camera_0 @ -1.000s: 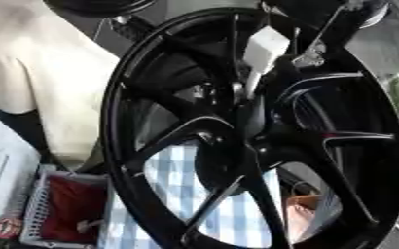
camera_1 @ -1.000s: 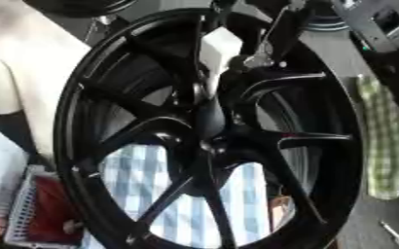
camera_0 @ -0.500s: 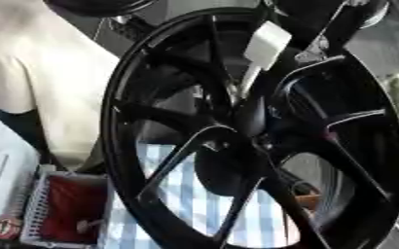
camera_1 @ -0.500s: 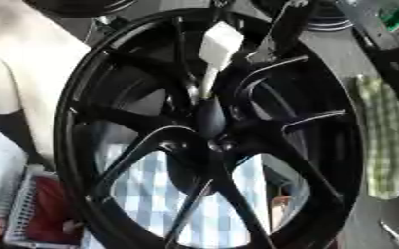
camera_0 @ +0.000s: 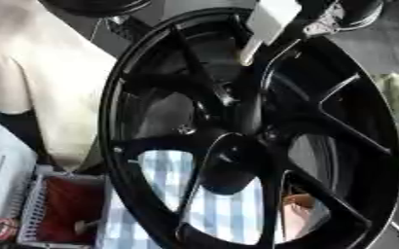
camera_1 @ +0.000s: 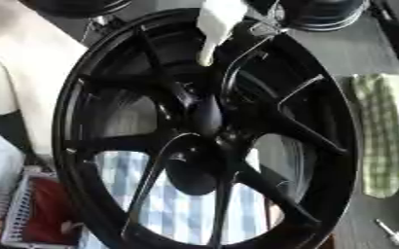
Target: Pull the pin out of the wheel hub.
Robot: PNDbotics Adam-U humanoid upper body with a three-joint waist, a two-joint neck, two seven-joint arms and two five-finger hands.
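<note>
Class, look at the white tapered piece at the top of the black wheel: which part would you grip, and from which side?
Probably its wide upper end, coming from above the rim. The white tapered piece narrows downward above the spokes of the black wheel, which are clear of its lower tip.

a grey counter [camera_1: 356, 53] carries a blue-and-white checked cloth [camera_0: 228, 209] near its front edge, a green checked cloth [camera_1: 386, 141] at its right edge.
</note>
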